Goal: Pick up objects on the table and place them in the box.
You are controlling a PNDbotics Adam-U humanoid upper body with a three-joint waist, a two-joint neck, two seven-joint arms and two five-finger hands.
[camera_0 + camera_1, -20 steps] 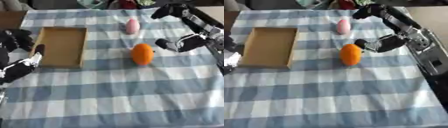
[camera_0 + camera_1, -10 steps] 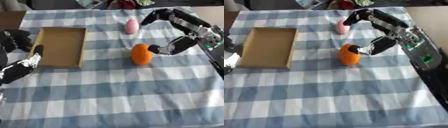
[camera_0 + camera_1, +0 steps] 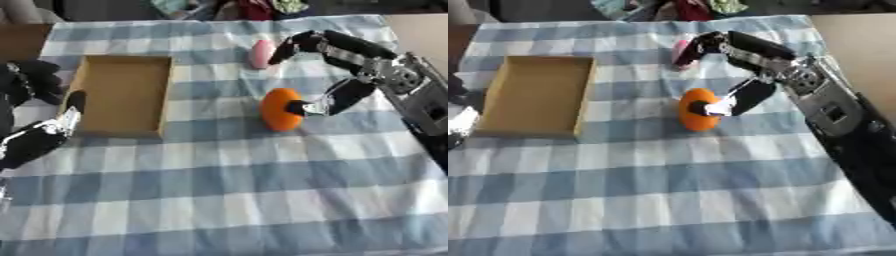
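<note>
At the near left edge, your left hand (image 3: 39, 137) hovers above the blue checked tablecloth (image 3: 236, 200), fingers relaxed and holding nothing, one fingertip in front of the near left corner of the cardboard box (image 3: 122, 95). The box lies open on the left side of the table, nothing visible inside. Toward the middle, the orange fruit (image 3: 280, 109) sits on the cloth, and your right hand (image 3: 337, 95) is spread wide over it: the thumb tip hovers above the fruit, while the fingers (image 3: 293, 45) arch farther back, their tips just beside the pink egg-shaped object (image 3: 261, 53). That pink piece lies beyond the orange, near the far edge.
</note>
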